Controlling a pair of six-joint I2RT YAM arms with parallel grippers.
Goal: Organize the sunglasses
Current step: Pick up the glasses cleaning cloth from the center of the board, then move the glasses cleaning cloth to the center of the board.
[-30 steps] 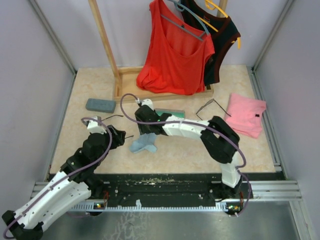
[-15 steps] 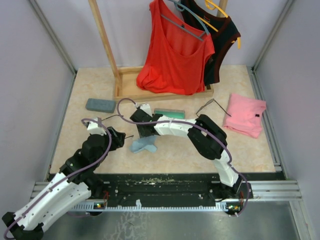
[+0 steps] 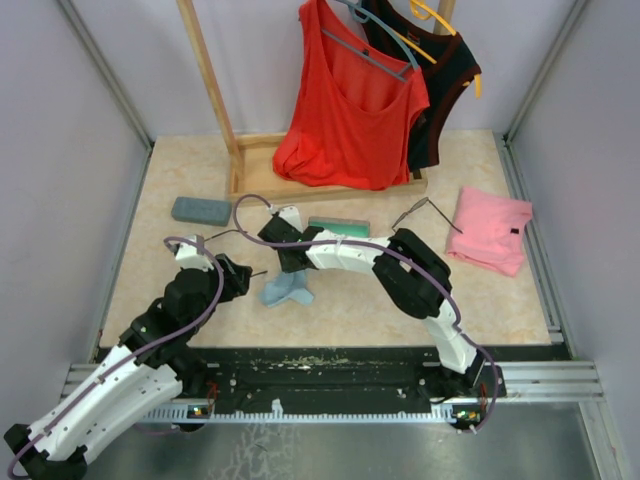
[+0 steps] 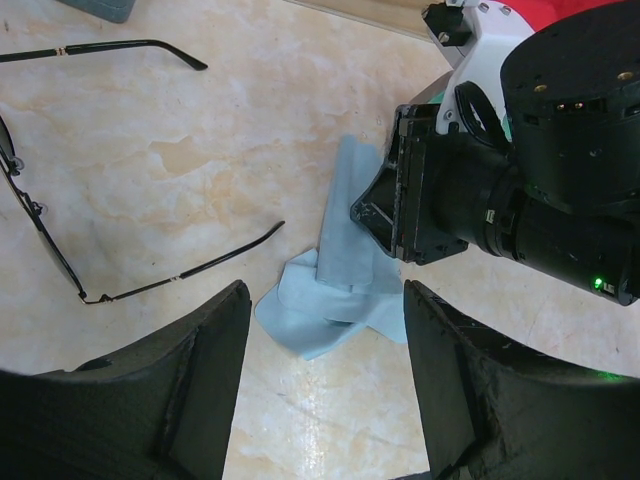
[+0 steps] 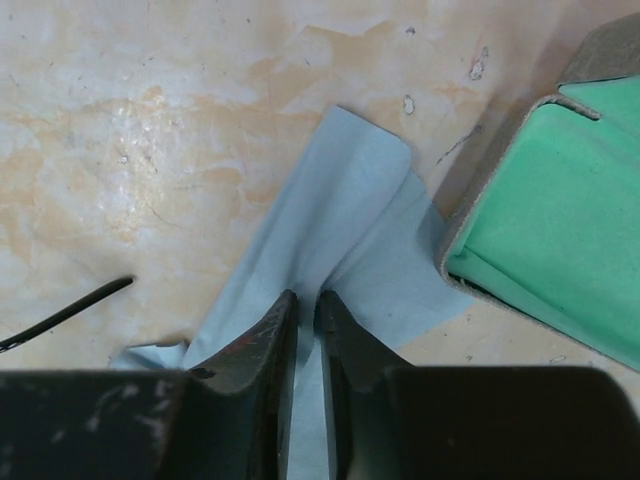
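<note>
Nearest my bases, my left gripper (image 4: 325, 290) hangs over the table (image 3: 500, 300) with its fingers spread wide and nothing between them. Just to its left, one pair of sunglasses (image 4: 55, 262) lies on the marble-patterned top with both slim arms unfolded. The tip of the nearer arm stops just short of the light blue wiping cloth (image 5: 340, 200), which lies crumpled ahead of that gripper.

My right arm reaches across from the other side, and my right gripper (image 5: 305, 300) comes down on the cloth. Its two fingers are drawn almost together, and a raised fold of the blue fabric is pinched between them. Just past the cloth lies the open case (image 5: 560, 200) with its green lining showing. The cloth's edge reaches the case's grey rim.

Farther out on the left a closed grey case (image 3: 201, 210) lies by itself. On the right the second pair of sunglasses (image 3: 420, 210) rests on the table between the open case and a folded pink cloth (image 3: 492, 228), well apart from both of my grippers.

At the back stands a wooden rack (image 3: 330, 186). A red top (image 3: 350, 110) and a black top (image 3: 445, 80) hang over it.
</note>
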